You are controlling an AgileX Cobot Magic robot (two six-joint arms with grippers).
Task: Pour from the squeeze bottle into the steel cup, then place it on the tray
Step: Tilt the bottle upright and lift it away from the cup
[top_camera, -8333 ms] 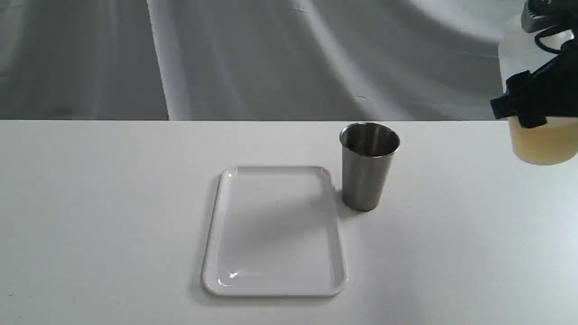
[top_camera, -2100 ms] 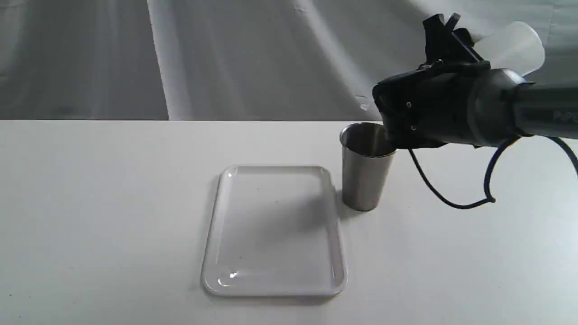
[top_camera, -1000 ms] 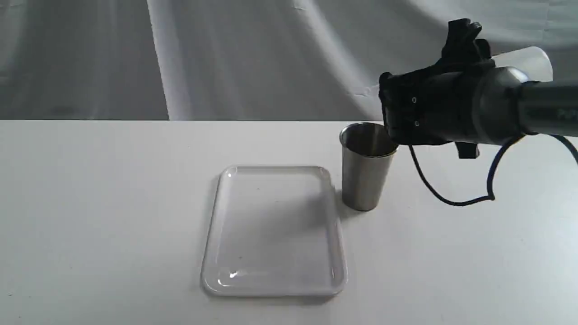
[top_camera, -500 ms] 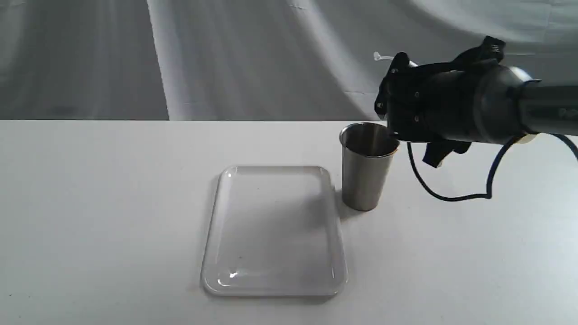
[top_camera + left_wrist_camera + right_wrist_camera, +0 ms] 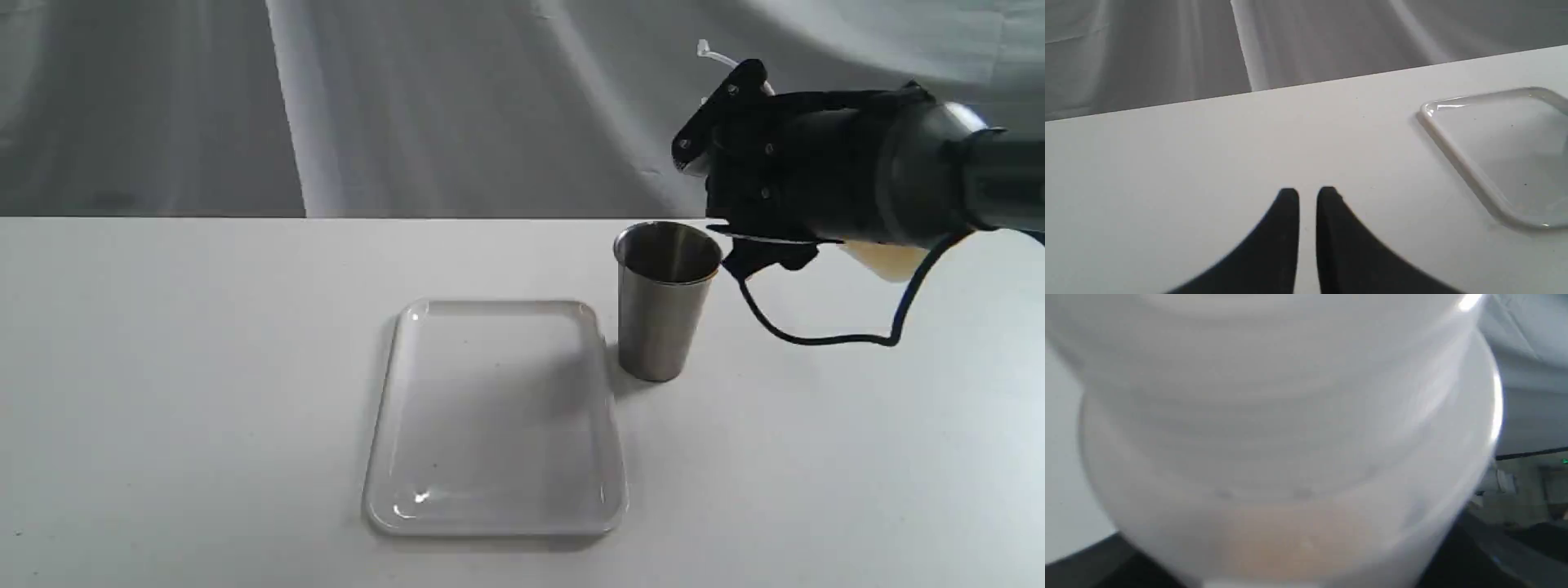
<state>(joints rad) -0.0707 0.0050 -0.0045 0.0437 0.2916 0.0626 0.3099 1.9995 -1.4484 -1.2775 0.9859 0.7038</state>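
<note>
The right gripper (image 5: 739,175) is clamped around the one squeeze bottle (image 5: 878,255), holding it in the air at about 2 o'clock from the single steel cup (image 5: 665,302). The bottle is tilted with its thin nozzle toward 11 o'clock. It is translucent whitish, with amber liquid pooled at its base. One glossy white tray (image 5: 490,425) lies on the table (image 5: 204,367) at 8 o'clock of the upright cup, just beside it. The left gripper (image 5: 1307,192) has its fingers nearly together, a slim gap between them, gripping nothing.
</note>
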